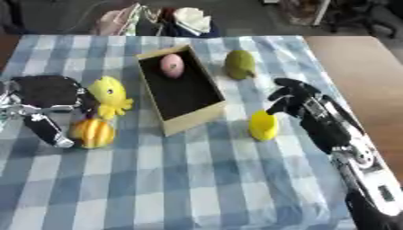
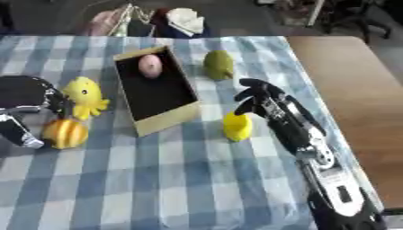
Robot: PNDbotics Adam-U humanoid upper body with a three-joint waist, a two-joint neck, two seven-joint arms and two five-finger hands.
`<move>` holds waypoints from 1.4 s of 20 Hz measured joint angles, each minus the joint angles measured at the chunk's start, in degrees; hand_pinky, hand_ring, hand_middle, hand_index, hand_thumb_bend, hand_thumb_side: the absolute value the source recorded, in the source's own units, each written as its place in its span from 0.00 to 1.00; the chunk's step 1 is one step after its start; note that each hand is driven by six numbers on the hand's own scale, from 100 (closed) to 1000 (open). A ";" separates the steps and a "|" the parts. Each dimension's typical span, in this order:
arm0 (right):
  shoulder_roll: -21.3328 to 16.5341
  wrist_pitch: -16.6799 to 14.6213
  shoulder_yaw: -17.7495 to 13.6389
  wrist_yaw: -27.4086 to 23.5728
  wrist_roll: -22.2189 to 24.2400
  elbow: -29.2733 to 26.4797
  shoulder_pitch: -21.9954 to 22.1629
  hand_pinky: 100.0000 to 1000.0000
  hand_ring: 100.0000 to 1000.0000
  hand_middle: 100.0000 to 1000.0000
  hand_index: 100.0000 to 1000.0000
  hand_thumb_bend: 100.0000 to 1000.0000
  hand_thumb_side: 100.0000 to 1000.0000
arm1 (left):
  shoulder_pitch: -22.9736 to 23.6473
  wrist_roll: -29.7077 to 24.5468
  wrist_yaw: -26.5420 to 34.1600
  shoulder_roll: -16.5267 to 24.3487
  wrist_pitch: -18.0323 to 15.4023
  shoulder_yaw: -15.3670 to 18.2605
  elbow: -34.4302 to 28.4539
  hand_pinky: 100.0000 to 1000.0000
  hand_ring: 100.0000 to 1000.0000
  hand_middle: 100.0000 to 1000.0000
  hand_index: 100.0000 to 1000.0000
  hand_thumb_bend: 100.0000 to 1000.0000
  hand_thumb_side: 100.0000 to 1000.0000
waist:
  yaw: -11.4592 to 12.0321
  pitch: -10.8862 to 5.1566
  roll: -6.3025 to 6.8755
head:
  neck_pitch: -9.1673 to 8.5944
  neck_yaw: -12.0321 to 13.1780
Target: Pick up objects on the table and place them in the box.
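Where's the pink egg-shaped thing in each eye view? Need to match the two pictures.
Left eye view: the pink egg-shaped thing lies inside the box, at its far end, upper middle of the picture.
Right eye view: same spot in the box, shifted left, upper left of centre.
Shared landmark: the green fruit just right of the box's far end, on the checked cloth.

Soft, even light fills both views, moderately bright, with no glare. Shadows are faint: a short, diffuse one lies under the yellow object (image 1: 264, 126) at centre right, and the inside of the box (image 1: 180, 89) reads very dark. The whole picture is blurred; edges of the checked cloth (image 1: 197, 179) smear, and the upper edge of the frame is dimmer and indistinct.
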 measured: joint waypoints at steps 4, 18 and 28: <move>0.17 0.06 0.14 -0.01 0.06 0.00 0.00 0.65 0.53 0.60 0.84 0.00 0.72 | 0.09 -0.14 1.22 -0.02 0.14 0.00 -0.19 0.62 0.42 0.39 0.53 0.23 0.32 | 0.00 0.00 0.00 | 0.00 -0.02; 0.32 0.19 0.30 -0.02 0.19 0.01 -0.01 0.65 0.53 0.60 0.84 0.00 0.72 | -2.64 -2.46 9.43 1.21 2.45 1.72 -6.05 0.63 0.42 0.38 0.52 0.20 0.27 | -0.19 -0.30 0.00 | 0.01 -0.20; 1.55 0.23 1.29 -0.46 1.19 0.01 -1.04 0.65 0.53 0.60 0.84 0.00 0.72 | -11.01 -3.68 12.22 -2.63 3.67 3.18 -0.92 0.63 0.42 0.39 0.53 0.20 0.24 | -3.91 -0.43 -0.07 | 0.01 1.64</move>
